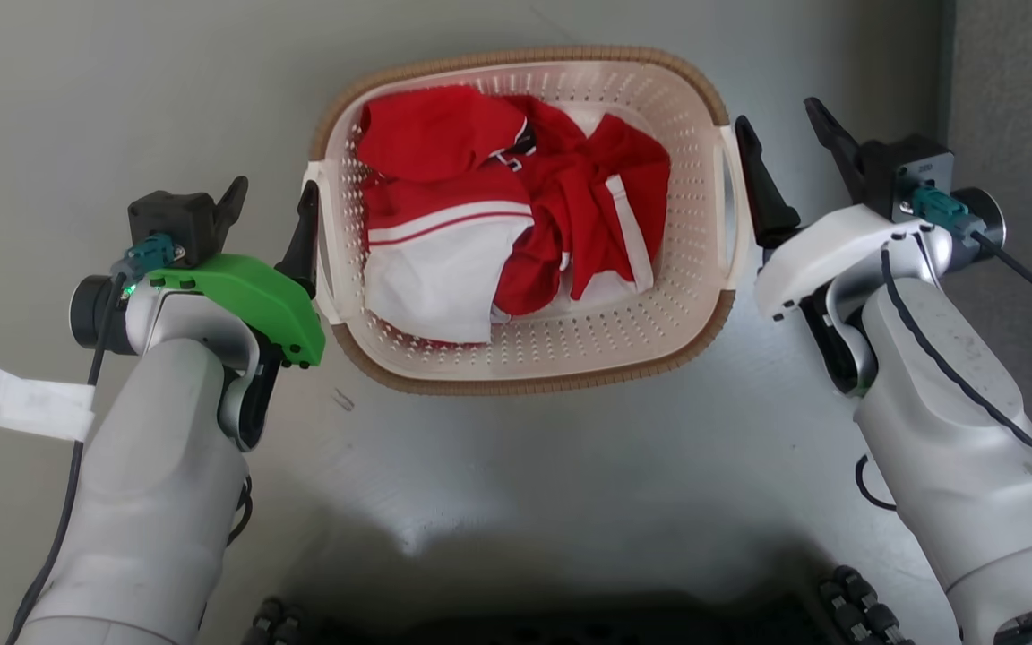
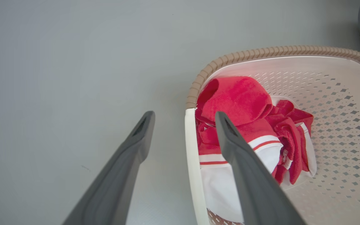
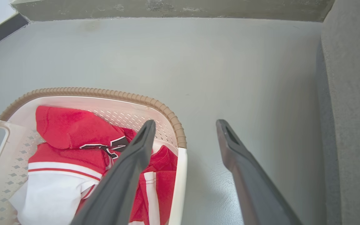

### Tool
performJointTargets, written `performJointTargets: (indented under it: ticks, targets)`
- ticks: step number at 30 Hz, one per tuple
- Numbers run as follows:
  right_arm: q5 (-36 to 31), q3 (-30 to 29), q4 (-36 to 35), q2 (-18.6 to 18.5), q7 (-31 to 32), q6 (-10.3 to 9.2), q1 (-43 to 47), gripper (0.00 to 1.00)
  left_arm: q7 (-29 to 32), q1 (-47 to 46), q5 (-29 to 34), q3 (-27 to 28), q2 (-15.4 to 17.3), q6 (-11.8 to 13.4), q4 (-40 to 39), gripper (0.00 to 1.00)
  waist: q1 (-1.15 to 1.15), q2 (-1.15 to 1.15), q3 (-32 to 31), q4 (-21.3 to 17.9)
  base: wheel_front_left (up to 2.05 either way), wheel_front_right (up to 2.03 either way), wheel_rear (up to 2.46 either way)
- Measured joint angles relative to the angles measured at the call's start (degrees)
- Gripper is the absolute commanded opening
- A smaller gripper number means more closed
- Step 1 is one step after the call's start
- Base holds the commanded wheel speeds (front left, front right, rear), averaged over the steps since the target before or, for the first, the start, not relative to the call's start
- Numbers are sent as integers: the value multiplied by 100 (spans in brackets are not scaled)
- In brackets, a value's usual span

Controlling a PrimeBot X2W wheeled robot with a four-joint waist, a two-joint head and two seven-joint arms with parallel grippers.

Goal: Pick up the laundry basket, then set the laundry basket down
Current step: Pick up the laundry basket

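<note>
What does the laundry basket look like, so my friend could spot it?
On the grey floor, between the left gripper and the right gripper, sits the laundry basket. It is cream plastic dotted with holes, with a brown woven-look rim and red-and-white clothes inside.

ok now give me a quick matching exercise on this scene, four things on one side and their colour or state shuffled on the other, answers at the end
Things
1. laundry basket
2. clothes
3. left gripper
4. right gripper

Descriptions
A. open, with a white cover at its base
B. red and white, lying inside the basket
C. cream, perforated, with a brown rim
D. open, with a green cover at its base

Pairs: 1-C, 2-B, 3-D, 4-A
</note>
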Motion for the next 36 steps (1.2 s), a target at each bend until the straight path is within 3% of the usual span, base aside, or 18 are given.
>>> performJointTargets:
  ticks: [27, 28, 29, 36]
  targets:
    - [3, 214, 982, 137, 0, 124, -414, 100, -38, -885, -322, -102, -176, -185, 1425, 100, 0, 0, 805, -68, 0, 0, 0]
    - [4, 221, 1001, 143, 0, 152, -432, 24, -19, -908, -366, -100, -187, -198, 1480, 0, -1, 0, 810, -68, 0, 0, 0]
    - [10, 230, 1035, 153, 0, 153, -453, 0, 40, -931, -414, -103, -201, -212, 1532, 0, 0, 0, 813, -68, 0, 0, 0]
    - [67, 255, 1187, 277, 0, 194, -599, 0, 62, -1060, -561, -115, -364, -252, 1730, 0, -1, 0, 823, -56, 0, 0, 0]
